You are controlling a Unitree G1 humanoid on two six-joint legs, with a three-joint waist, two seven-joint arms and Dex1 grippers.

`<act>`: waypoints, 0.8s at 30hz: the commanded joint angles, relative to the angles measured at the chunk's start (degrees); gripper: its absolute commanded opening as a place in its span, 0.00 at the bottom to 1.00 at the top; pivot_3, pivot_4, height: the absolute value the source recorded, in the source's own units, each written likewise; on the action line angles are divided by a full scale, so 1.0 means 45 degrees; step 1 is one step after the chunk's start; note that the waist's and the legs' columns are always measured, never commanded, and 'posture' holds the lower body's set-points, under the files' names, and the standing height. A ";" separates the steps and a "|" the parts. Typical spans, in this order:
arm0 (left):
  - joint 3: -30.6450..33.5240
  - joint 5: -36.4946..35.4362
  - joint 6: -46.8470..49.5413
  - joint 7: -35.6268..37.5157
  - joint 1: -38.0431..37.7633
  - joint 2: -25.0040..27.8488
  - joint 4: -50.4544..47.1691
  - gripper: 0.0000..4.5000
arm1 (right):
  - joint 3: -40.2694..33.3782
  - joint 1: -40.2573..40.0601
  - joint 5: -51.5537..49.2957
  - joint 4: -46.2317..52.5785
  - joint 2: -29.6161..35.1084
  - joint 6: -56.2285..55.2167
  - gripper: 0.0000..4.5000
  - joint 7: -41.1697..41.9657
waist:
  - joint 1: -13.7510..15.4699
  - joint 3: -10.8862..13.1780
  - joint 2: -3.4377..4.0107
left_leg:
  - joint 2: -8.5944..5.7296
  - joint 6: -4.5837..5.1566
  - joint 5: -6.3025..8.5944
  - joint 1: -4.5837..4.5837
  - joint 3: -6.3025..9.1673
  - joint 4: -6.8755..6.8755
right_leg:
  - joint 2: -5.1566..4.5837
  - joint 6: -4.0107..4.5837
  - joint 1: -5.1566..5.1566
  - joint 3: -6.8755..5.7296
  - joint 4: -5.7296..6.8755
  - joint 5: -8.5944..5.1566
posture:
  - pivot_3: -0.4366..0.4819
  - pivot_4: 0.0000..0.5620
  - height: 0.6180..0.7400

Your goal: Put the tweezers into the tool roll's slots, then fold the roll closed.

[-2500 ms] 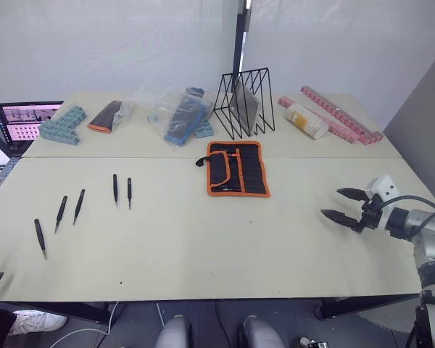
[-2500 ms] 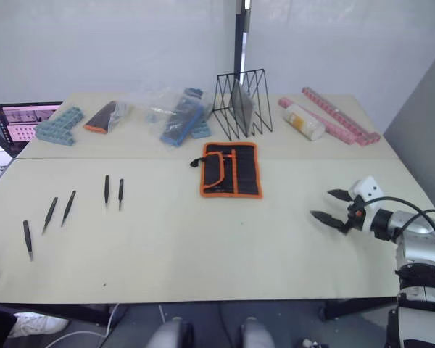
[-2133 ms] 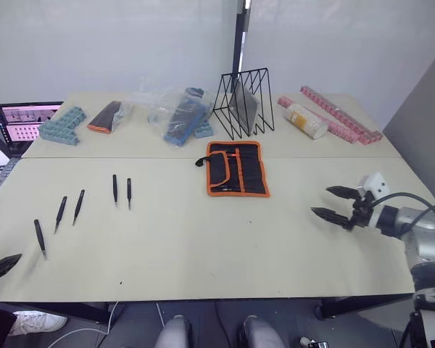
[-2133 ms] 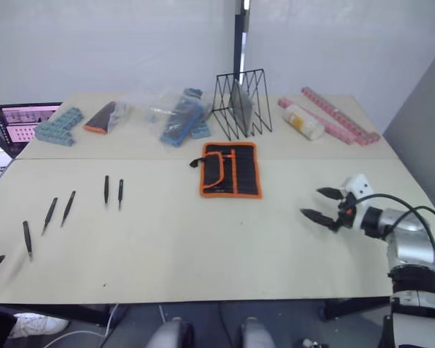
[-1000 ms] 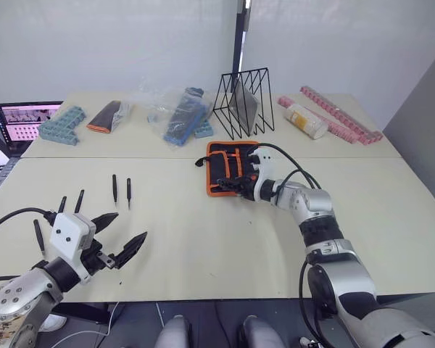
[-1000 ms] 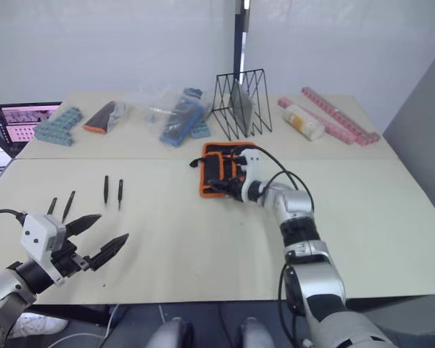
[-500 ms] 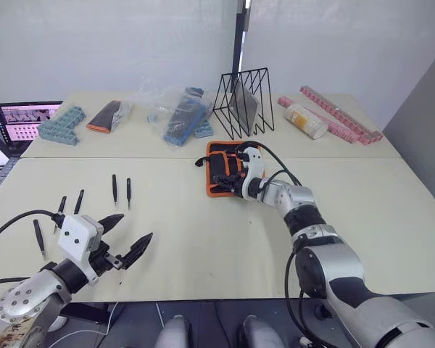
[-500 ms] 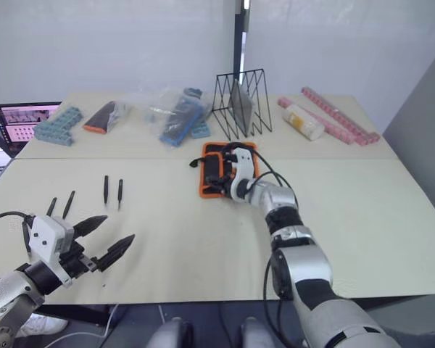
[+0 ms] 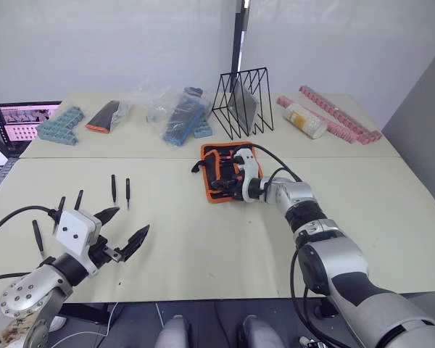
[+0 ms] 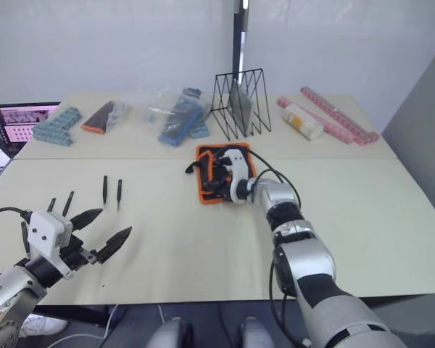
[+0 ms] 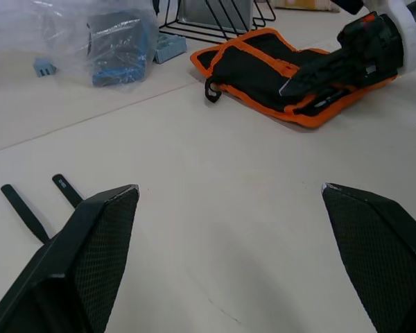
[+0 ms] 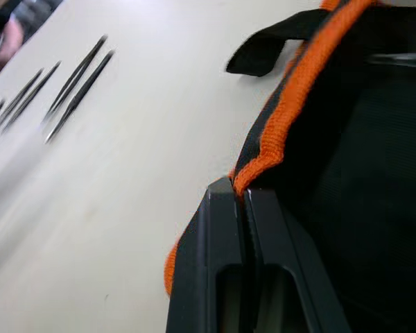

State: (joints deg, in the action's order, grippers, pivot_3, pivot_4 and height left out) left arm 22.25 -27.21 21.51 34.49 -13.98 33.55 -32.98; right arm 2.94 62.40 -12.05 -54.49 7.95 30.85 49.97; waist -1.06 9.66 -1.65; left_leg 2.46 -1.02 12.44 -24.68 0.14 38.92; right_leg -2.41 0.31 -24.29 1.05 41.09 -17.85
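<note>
Since half a second ago, the right gripper (image 12: pixel 243 201), pinching the tool roll (image 9: pixel 219 168) by its near orange edge, has shifted it slightly; pull slowly. Left gripper (image 11: pixel 229 201) hovers spread beside the tweezers (image 9: pixel 112 188) on the surface (image 9: pixel 203 239).

A wide beige table (image 9: pixel 203 246) with a seam across it stands before plain white walls (image 9: pixel 94 43); a grey panel (image 9: pixel 420 109) rises at 3 o'clock.
</note>
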 commanded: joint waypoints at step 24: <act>-0.5638 0.2311 -0.1721 0.5059 0.8175 0.1589 0.7237 1.00 | 0.5091 -0.2858 0.1886 1.0377 0.4710 0.0550 0.00 0.5498 | 0.0203 0.0004 -0.0007 | -0.0066 0.0004 -0.0002 -0.0003 0.0023 0.0012 | -0.0008 -0.0004 0.0011 -0.0031 -0.0012 -0.0001 | 0.48 0.27 0.55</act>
State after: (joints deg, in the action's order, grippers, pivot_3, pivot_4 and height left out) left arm -1.61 -18.27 16.30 55.29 20.18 40.84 -2.66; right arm 26.37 48.94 -3.81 -9.42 28.73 33.20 75.25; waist -0.14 9.68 -1.68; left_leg 2.16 -1.00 12.43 -24.72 0.24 38.99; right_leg -2.44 0.30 -24.25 0.91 41.03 -17.86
